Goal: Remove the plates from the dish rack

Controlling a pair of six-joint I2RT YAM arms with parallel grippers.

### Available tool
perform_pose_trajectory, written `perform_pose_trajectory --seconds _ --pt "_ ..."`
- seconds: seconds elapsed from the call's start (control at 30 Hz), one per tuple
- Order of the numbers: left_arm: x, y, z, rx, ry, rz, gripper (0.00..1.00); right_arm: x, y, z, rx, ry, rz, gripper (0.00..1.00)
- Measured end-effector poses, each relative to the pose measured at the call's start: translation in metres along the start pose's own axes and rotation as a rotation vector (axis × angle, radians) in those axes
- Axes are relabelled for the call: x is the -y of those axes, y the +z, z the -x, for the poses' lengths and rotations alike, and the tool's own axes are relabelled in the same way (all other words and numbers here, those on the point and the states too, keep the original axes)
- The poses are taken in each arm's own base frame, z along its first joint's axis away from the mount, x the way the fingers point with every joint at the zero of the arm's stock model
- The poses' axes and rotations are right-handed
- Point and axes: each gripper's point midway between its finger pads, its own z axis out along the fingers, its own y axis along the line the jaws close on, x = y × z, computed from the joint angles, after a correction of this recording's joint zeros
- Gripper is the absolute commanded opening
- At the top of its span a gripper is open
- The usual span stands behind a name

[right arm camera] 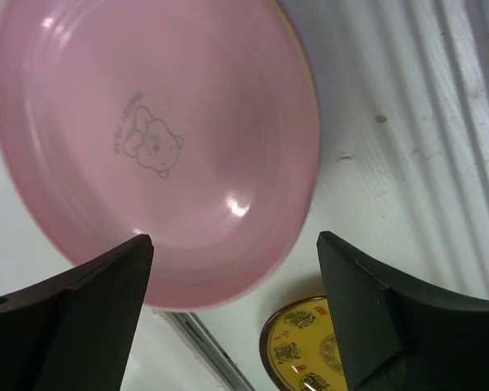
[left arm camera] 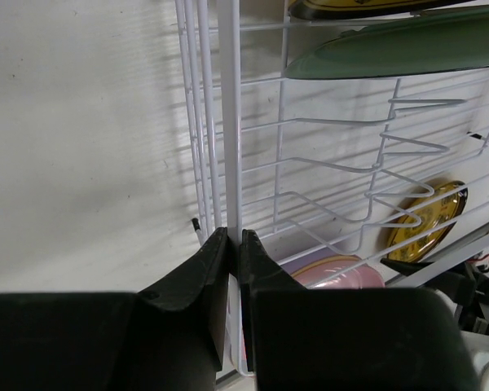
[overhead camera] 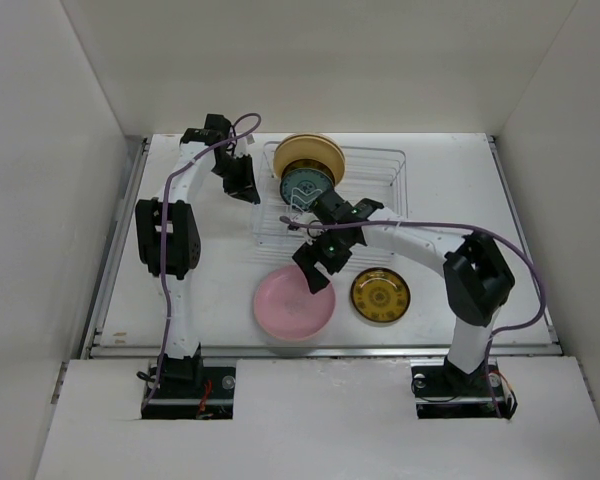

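Note:
The wire dish rack (overhead camera: pixel 375 185) stands at the back of the table with at least three plates upright in it, a cream plate (overhead camera: pixel 311 153), a dark brown-gold plate and a small teal patterned plate (overhead camera: pixel 306 186). My left gripper (overhead camera: pixel 248 190) is shut on the rack's left side wall; in the left wrist view the left gripper (left arm camera: pixel 235 237) pinches a white upright bar of the rack (left arm camera: pixel 310 167). A pink plate (overhead camera: pixel 293 303) lies flat on the table. My right gripper (overhead camera: pixel 318 278) hangs open just above the pink plate's (right arm camera: pixel 147 138) right rim, with nothing between the fingers (right arm camera: pixel 106 289) of the right gripper (right arm camera: pixel 232 261).
A dark brown-gold patterned plate (overhead camera: pixel 380 297) lies flat to the right of the pink one and also shows low in the right wrist view (right arm camera: pixel 301 354). Lavender and yellow rims (right arm camera: pixel 300 37) show under the pink plate. White walls enclose the table on three sides.

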Motion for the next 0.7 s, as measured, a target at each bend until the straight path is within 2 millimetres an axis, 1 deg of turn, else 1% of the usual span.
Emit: perform_pose_trajectory --seconds 0.1,0.17,0.27,0.3,0.33,0.4,0.43,0.5,0.53,0.57,0.6,0.63,0.7 --pt "0.000 0.000 0.000 0.000 0.000 0.000 0.00 0.006 -0.004 0.001 0.002 0.004 -0.038 0.91" --pt "0.000 0.000 0.000 0.000 0.000 0.001 0.00 0.011 -0.011 0.006 0.015 0.011 -0.070 0.91" --pt "0.000 0.000 0.000 0.000 -0.001 0.001 0.00 0.011 -0.037 0.029 0.100 -0.001 -0.110 0.92" --pt "0.000 0.000 0.000 0.000 -0.001 0.001 0.00 0.007 -0.049 0.039 0.142 -0.013 -0.114 0.89" --pt "0.000 0.000 0.000 0.000 -0.001 0.001 0.00 0.002 -0.063 0.051 0.191 -0.029 -0.115 0.83" --pt "0.000 0.000 0.000 0.000 -0.001 0.001 0.00 -0.009 -0.090 0.073 0.293 -0.064 -0.110 0.67" --pt "0.000 0.000 0.000 -0.001 0.000 0.001 0.00 -0.015 -0.103 0.082 0.340 -0.080 -0.106 0.52" --pt "0.000 0.000 0.000 -0.001 0.000 0.001 0.00 -0.023 -0.119 0.091 0.401 -0.102 -0.098 0.38" --pt "0.000 0.000 0.000 -0.001 0.002 0.001 0.00 -0.025 -0.122 0.092 0.407 -0.107 -0.091 0.34" --pt "0.000 0.000 0.000 -0.003 0.003 0.001 0.00 -0.027 -0.120 0.090 0.402 -0.104 -0.079 0.30" --pt "0.000 0.000 0.000 -0.003 0.004 0.002 0.00 -0.028 -0.113 0.086 0.384 -0.103 -0.067 0.28" --pt "0.000 0.000 0.000 -0.004 0.004 0.002 0.00 -0.029 -0.103 0.080 0.355 -0.099 -0.053 0.26" --pt "0.000 0.000 0.000 -0.005 0.006 0.002 0.00 -0.032 -0.072 0.057 0.259 -0.088 -0.022 0.25"
